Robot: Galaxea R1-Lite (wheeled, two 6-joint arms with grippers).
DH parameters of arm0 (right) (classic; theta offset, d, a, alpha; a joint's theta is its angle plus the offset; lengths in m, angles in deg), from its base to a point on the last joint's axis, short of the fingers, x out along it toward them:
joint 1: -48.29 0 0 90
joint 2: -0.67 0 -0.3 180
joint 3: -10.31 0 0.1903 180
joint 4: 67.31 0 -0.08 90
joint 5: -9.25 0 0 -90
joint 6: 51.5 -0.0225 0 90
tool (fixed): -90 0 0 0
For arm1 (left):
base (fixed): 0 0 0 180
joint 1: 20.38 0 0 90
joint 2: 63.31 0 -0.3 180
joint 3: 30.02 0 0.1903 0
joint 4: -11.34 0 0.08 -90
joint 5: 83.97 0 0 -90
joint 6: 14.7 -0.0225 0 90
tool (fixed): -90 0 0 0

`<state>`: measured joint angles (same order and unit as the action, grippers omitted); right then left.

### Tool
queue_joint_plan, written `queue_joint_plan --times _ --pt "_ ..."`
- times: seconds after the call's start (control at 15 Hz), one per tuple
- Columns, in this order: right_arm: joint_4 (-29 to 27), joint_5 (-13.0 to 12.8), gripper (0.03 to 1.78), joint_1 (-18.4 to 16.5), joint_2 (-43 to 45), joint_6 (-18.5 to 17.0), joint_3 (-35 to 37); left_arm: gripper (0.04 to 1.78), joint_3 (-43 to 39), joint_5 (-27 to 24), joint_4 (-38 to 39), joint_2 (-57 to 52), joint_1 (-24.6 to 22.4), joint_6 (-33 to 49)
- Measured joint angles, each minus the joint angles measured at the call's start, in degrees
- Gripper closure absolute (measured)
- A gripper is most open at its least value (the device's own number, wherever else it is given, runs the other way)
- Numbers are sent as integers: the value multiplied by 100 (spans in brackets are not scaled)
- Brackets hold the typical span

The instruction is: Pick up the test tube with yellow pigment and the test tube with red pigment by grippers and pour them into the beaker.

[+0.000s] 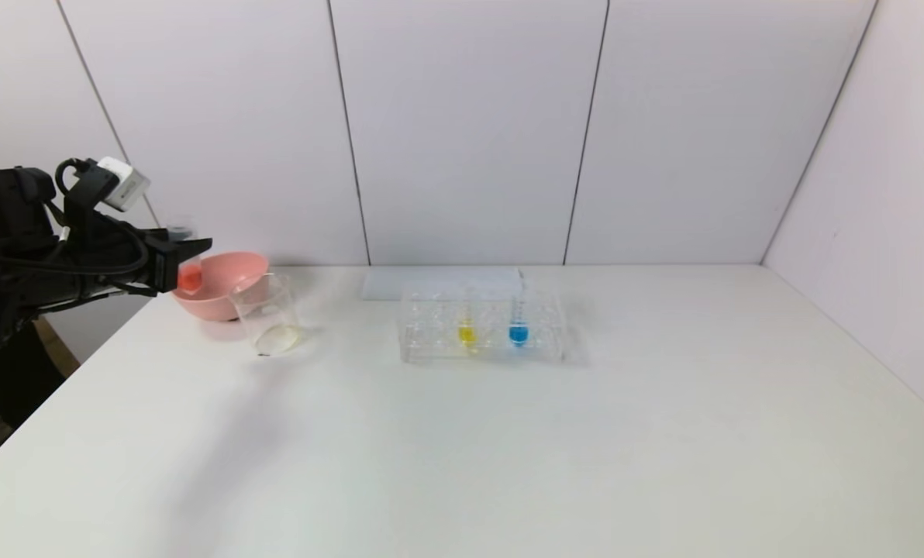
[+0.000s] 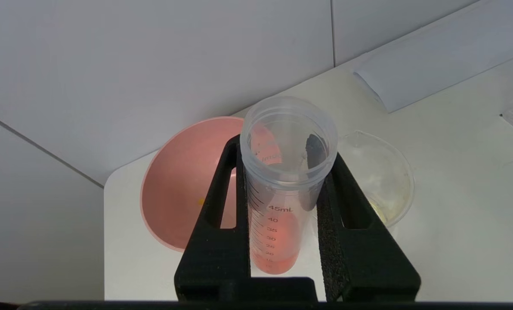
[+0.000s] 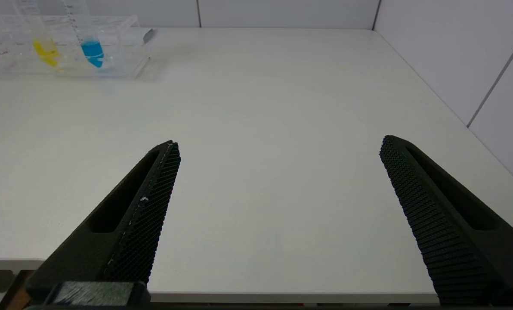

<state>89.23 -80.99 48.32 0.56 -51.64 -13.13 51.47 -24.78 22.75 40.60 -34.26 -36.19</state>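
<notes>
From your head camera, your left hand (image 1: 187,260) hangs at the far left of the white bench (image 1: 462,434), clenched around the test tube with red pigment (image 1: 189,273), whose orange-red liquid shows just below the fingers. The tube is held upright in front of the pink bowl (image 1: 225,291). The beaker (image 1: 267,314) stands on the bench just off the bowl's near right side, with a pale yellowish film at its bottom. Toward the middle, the clear tube rack (image 1: 481,325) holds the test tube with yellow pigment (image 1: 467,329) and, just to its right, a blue-liquid tube (image 1: 518,329), both upright. Your right arm is out of this view.

From your left wrist, the two black fingers (image 2: 222,224) press the graduated tube from both sides, its open mouth facing the camera and the red liquid pooled at its base. The bowl lies behind one finger, the beaker behind the other.

From your right wrist, your right hand (image 3: 278,150) is released, its fingers spread wide above the bench's near edge, well apart from the rack with its yellow and blue tubes.
</notes>
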Motion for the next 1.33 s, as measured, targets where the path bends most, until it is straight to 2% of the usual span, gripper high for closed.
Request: queue_joint_plan --times 0.73,1.33 --pt "0 -2 11 2 0 0 0 137 -33 -1488 -111 -46 -100 344" --pt "2 0 11 2 0 2 0 137 -20 -1737 -179 -44 -133 333"
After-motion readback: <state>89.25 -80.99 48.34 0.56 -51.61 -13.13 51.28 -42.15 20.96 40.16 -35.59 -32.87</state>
